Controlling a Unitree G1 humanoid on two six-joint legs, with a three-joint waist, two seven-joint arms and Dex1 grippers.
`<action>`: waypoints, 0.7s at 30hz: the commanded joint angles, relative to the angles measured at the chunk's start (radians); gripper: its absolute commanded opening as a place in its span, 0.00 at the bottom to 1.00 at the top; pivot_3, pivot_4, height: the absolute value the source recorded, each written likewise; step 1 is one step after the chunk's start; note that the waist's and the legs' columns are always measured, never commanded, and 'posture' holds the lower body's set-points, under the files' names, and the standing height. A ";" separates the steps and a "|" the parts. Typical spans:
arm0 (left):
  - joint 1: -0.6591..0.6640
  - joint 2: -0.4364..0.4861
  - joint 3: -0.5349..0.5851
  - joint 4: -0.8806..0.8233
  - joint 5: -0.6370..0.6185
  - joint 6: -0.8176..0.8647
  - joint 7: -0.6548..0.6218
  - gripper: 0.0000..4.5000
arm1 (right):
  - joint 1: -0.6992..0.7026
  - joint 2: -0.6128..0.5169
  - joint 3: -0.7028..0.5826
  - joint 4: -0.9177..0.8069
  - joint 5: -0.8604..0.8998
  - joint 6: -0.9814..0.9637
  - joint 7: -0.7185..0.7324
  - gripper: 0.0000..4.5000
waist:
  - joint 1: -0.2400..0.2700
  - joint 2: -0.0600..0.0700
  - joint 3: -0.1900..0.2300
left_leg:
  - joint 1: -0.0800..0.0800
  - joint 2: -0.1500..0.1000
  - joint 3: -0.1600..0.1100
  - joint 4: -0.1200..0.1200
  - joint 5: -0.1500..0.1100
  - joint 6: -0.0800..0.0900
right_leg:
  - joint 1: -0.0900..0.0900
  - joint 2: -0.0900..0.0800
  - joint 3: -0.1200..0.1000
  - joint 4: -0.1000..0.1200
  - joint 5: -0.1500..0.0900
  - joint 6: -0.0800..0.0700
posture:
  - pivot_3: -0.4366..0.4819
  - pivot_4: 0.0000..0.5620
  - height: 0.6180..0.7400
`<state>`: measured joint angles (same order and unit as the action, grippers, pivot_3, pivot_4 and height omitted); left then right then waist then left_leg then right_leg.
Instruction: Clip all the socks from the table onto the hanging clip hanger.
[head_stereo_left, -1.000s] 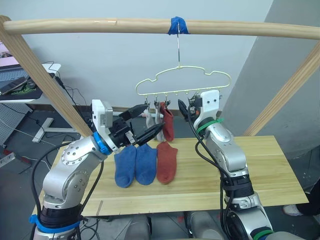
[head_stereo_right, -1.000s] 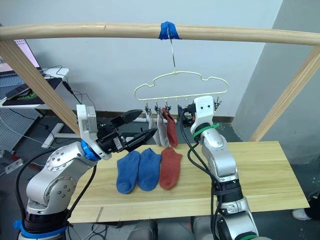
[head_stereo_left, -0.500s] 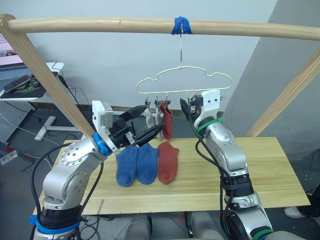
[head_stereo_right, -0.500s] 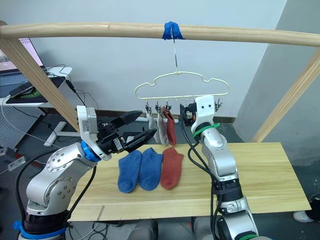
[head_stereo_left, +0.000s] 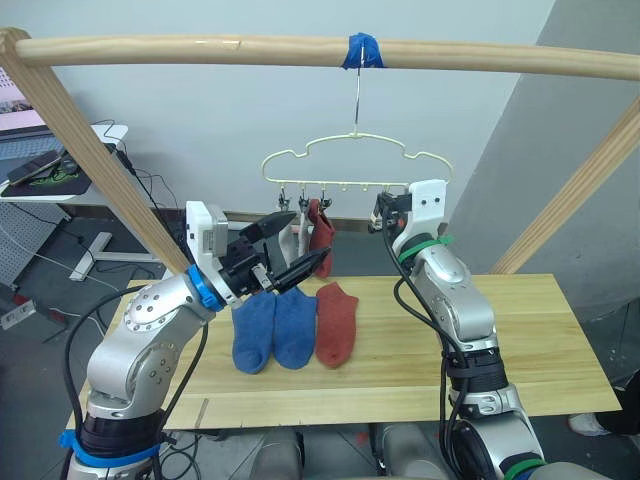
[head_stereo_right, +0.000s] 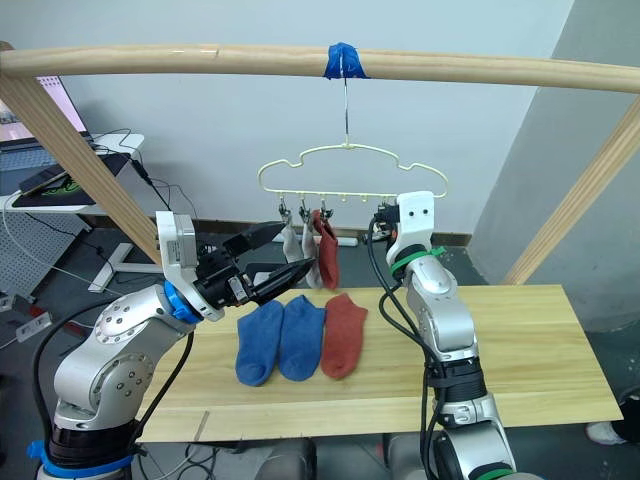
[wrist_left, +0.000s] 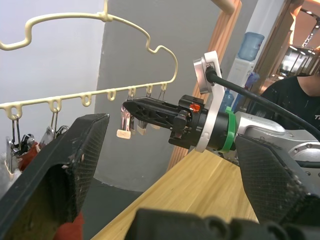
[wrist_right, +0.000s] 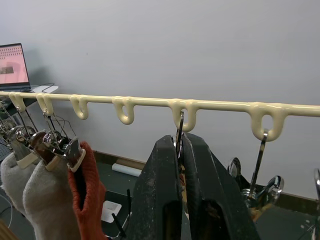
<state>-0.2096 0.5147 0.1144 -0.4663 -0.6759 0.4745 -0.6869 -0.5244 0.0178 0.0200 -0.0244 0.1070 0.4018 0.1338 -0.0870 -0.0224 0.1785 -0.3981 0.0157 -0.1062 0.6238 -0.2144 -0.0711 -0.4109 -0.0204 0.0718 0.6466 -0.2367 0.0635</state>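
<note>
Left eye view, hanger: the clip hanger (head_stereo_left: 355, 165) hangs by its hook from the wooden pole (head_stereo_left: 200, 50), under a wrap of blue tape (head_stereo_left: 357, 50).
Left eye view, hung socks: two light grey socks (head_stereo_left: 293, 240) and one rust-red sock (head_stereo_left: 321, 232) are clipped at the hanger's left end.
Left eye view, socks to do: two blue socks (head_stereo_left: 272, 330) and a second rust-red sock (head_stereo_left: 336, 321) lie flat, side by side, on the worktop (head_stereo_left: 540, 330).
Left eye view, left claw (head_stereo_left: 295, 245): fingers spread, nothing between them, held above the blue socks.
Right eye view, right claw (head_stereo_right: 383, 217): raised to the clip row at the hanger's right end.
Left wrist view: the right claw (wrist_left: 131, 107) reaches in beside two empty clips (wrist_left: 131, 124), just under the hanger wire.
Right wrist view, right claw (wrist_right: 181, 165): fingers pressed together on one clip's wire stem (wrist_right: 179, 131), directly under the hanger bar (wrist_right: 220, 104).
Right wrist view, free clips: another clip (wrist_right: 257, 160) hangs empty beside the pinched one.
Handling, judged: the socks look soft, light and limp, so they will droop and fold when lifted. Best taken at the cuff edge, leaving a little fabric proud for the clip. The hanger is light and swings freely, so it needs steadying.
</note>
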 joint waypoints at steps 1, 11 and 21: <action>0.018 0.022 -0.020 -0.022 0.043 -0.010 0.000 1.00 | -0.018 -0.025 -0.018 -0.040 0.050 0.017 0.051 0.01 | 0.000 0.000 0.000 | 0.000 0.000 0.000 0.000 0.000 0.000 | 0.000 0.000 0.000 0.000 0.000 0.000 | 0.44 0.27 1.00; 0.041 0.060 -0.335 0.271 0.431 -0.168 -0.056 1.00 | -0.008 -0.214 -0.032 -0.089 0.177 0.141 0.264 0.01 | 0.002 0.006 0.005 | 0.000 0.000 0.000 0.000 0.000 0.000 | 0.000 0.000 0.000 -0.001 -0.001 -0.001 | 0.39 0.26 1.00; -0.194 -0.114 -0.436 0.836 0.638 -0.403 -0.048 1.00 | 0.009 -0.223 -0.032 -0.122 0.181 0.162 0.238 0.01 | -0.004 0.006 0.004 | -0.001 0.000 0.001 0.000 0.000 0.000 | -0.001 0.000 0.000 0.000 0.002 0.004 | 0.34 0.24 1.00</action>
<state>-0.3908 0.4077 -0.3148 0.3204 -0.0606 0.1128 -0.7316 -0.5196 -0.2065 -0.0057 -0.1105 0.2774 0.5589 0.3814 -0.0909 -0.0165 0.1830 -0.3991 0.0154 -0.1058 0.6235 -0.2145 -0.0710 -0.4118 -0.0202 0.0715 0.6461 -0.2344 0.0676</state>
